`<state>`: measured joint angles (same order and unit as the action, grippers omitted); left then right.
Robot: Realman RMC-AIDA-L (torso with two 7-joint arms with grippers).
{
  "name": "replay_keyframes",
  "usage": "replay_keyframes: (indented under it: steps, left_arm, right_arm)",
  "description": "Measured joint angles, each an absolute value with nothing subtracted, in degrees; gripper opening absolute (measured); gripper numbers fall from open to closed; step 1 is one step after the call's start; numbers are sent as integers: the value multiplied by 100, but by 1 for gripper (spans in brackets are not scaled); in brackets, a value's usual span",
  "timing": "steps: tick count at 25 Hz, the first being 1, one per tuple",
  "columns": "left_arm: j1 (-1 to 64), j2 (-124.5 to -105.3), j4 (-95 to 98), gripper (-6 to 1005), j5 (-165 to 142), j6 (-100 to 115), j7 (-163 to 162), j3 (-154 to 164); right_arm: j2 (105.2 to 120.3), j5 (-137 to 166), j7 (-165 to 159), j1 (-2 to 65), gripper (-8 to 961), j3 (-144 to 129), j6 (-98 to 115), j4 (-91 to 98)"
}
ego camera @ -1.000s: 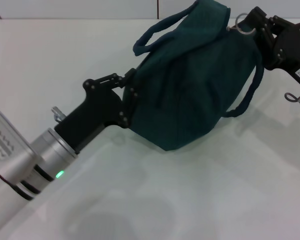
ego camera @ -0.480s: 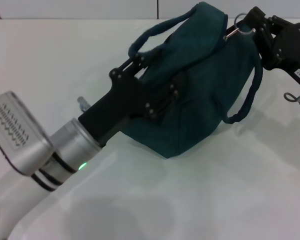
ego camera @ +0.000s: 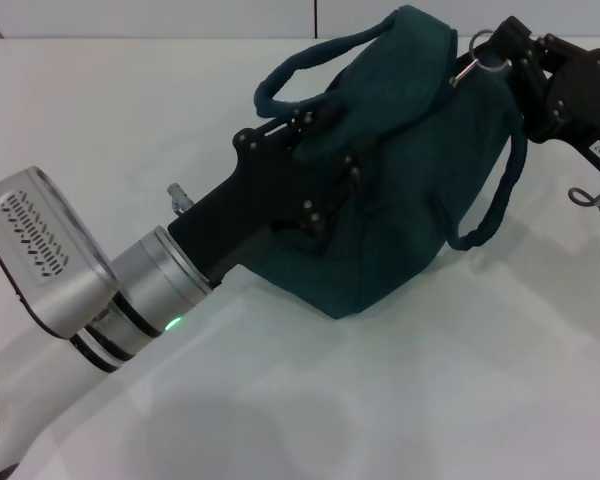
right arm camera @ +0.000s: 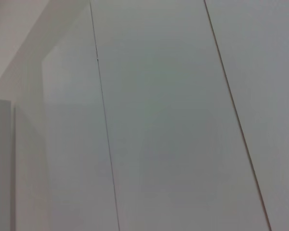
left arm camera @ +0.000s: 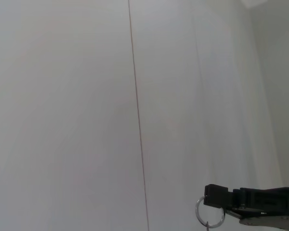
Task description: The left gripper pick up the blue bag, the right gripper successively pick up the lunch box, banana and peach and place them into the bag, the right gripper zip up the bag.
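Head view. The blue bag (ego camera: 400, 170), a dark teal fabric bag with 2 rope-like handles, sits on the white table (ego camera: 400, 400) and serves here as the landmark. It leans, its top toward the far right. 1 handle (ego camera: 290, 75) arches off the bag's upper left edge; the other handle (ego camera: 490, 200) hangs in a loop down the bag's right side.

The left gripper (ego camera: 315, 165) reaches up from the lower left and lies against the bag's left face, its black linkage overlapping the fabric just below the upper-left handle. The fingertips are hidden against the cloth, but the jaws are partly open; whether they are closing cannot be told. Behind it runs the silver wrist with a lit green indicator (ego camera: 170, 323).

The right gripper (ego camera: 492, 52) is at the bag's upper right corner. A metal ring (ego camera: 487, 50) on the zipper pull sits at its tip; the jaws appear closed on that ring.

Left wrist view. Mostly a plain white wall with 1 thin vertical seam. At the lower edge the right gripper (left arm camera: 216, 197) shows in profile with the same ring (left arm camera: 209, 214) hanging from its tip.

Right wrist view. Only pale wall panels with thin seams; no part of the bag or either gripper shows.

The lunch box, banana and peach are not visible in any view.
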<state>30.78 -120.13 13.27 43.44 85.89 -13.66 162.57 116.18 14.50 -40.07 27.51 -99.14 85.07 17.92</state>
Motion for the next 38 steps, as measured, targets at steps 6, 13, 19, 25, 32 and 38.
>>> replay_keyframes:
  steps: [6,13,19,25,32,38]
  left_arm:
    - [3090,-12014,1284,322,4341,8510,-1362,16244]
    - [3054,-11993,1227,124,4285,8571,-1362,16249]
    - [3061,-11996,960,66,4295,8588,-1361,16222]
    - [3056,-11990,900,61,4356,8578,-1358,16203]
    - [3047,-11990,803,56,4407,8578,-1373,16083]
    - [3067,-11979,731,52,4409,8567,-1442,15842]
  right_arm:
    - [11619,1479,-4007,2751,16,-9920,8521,1793]
    - [11618,1490,-4059,2770,17,-10159,8630,1850]
    - [11619,1334,-4021,2802,18,-10156,8640,1826]
    - [11602,891,-3899,2744,18,-10041,8496,1647]
    - [11593,817,-3895,2746,19,-9796,8370,1435]
    - [11587,698,-3933,2707,20,-9766,8185,1336]
